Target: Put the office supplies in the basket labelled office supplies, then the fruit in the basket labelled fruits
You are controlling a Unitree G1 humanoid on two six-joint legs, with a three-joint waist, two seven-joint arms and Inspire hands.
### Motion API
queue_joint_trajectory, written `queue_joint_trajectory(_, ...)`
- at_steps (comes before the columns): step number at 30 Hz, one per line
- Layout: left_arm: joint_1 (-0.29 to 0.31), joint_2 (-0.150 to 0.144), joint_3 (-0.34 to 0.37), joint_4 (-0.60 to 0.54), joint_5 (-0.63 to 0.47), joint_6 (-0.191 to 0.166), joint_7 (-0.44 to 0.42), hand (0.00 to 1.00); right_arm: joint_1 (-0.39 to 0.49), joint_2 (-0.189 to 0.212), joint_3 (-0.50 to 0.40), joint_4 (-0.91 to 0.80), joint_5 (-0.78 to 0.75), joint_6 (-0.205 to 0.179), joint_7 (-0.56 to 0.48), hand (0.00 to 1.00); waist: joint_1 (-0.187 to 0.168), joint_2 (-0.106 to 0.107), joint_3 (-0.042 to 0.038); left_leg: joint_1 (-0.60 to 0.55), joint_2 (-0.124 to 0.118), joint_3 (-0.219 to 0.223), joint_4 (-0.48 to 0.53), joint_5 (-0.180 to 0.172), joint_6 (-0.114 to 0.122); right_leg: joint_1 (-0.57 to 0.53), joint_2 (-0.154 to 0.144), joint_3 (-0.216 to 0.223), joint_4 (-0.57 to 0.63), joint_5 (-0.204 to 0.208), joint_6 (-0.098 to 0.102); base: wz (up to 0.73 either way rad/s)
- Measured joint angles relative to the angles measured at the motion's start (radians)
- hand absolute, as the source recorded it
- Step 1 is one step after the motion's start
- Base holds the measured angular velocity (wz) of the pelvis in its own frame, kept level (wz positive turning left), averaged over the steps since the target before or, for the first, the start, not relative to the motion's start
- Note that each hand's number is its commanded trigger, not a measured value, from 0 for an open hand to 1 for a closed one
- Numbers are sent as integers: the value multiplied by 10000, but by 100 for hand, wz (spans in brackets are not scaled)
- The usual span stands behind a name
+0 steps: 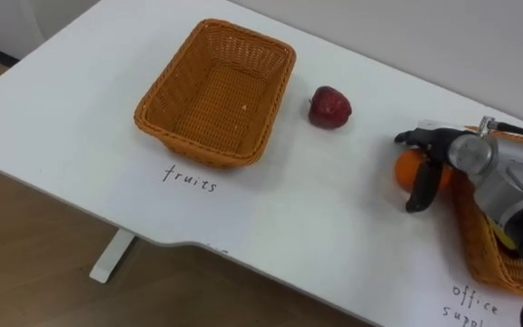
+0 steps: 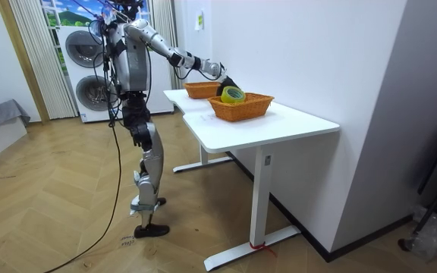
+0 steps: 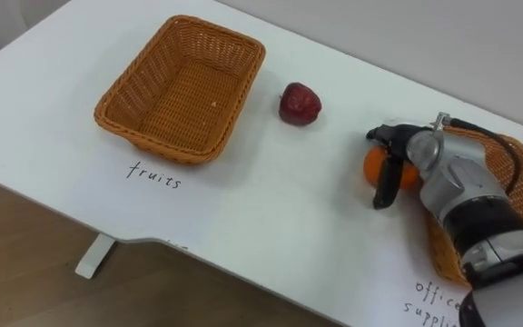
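We saw our right hand [image 1: 438,154] open around the orange [image 1: 407,169] on the surface [image 1: 316,218]. It looked firm, light and likely to roll, so we judged it best gripped across the middle.

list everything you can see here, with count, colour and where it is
table: 1, white, against the wall
left basket: 1, orange-brown wicker, empty, left part of table
right basket: 1, orange-brown wicker, right part of table
apple: 1, red, on table just right of left basket
orange: 1, orange, on table at right basket's left side
tape roll: 1, yellow-green, in right basket
washing machines: 2, white, stacked, room view's left
right hand: 1, dark fingers open round the orange
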Motion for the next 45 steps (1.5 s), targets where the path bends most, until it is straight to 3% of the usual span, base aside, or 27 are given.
queue_joint_trajectory(19, 58, -5, 193, -3, -10, -145, -202, 0, 5, -71, -44, -66, -4, -8, 104, 0, -31, 1, -7, 15, 6, 102, -9, 1, 3, -43, -1, 121, 17, 0, 0, -1)
queue_joint_trajectory(20, 65, -5, 192, 8, -13, -152, -201, 0, 6, -71, -44, -66, -3, -12, 103, 33, -31, 1, -8, 26, 6, 106, -9, 1, 3, -35, -1, 125, 17, 0, 0, 0)
queue_joint_trajectory(21, 69, -5, 192, 14, -12, -153, -197, 0, 7, -72, -43, -66, -3, -14, 102, 97, -35, 2, -7, 28, 7, 106, -9, 1, 3, -36, -1, 124, 16, 0, 0, 0)
queue_joint_trajectory(22, 70, -5, 191, 14, -12, -153, -196, 0, 7, -72, -43, -66, -3, -15, 101, 100, -35, 2, -7, 26, 7, 106, -10, 1, 3, -38, -1, 124, 17, 0, 0, 0)
queue_joint_trajectory(45, 66, -4, 192, 11, -8, -163, -179, 0, 60, -84, -394, -107, -7, -16, -148, 100, -48, -1, -15, 19, 7, 104, -25, 1, 3, -48, 0, 123, 18, 0, 0, 0)
